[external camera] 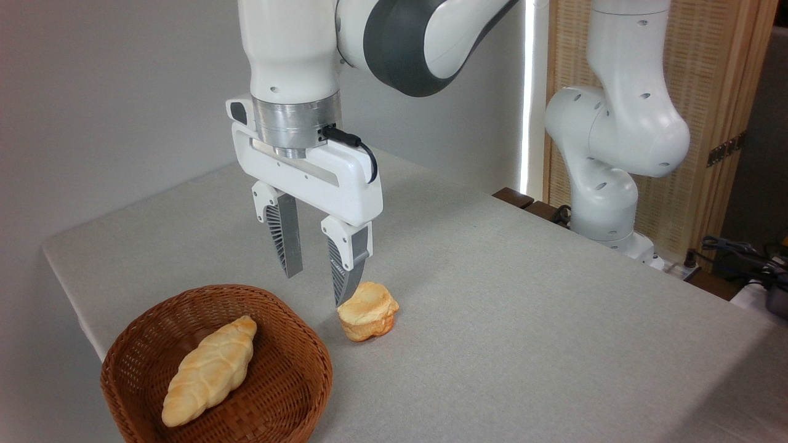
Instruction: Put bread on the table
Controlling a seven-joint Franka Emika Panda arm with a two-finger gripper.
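Table (523,307): grey-beige cloth, flat and bare across its right half; plain grey wall behind on the left, a bright vertical strip of light and a wood-framed woven screen (708,123) at back right, cables (732,252) at the far right edge

Near left corner: round brown wicker basket (289,344) holding a long braided loaf (209,369), lying slantwise from lower left to upper right

Claw (314,286): hangs upright over the table just right of the basket, its two fingers parted with a clear gap, nothing between them. Right fingertip (340,298) sits at the upper left edge of the bread; touching or just short of it, cannot tell

Bread (368,311): on the cloth just right of the basket, outside it. Short and chunky, pale top up, toasted edges; its slightly longer axis runs lower left to upper right, rising a little toward the right

White arm base (606,203) stands at the table's far right edge. No readable writing or labels anywhere
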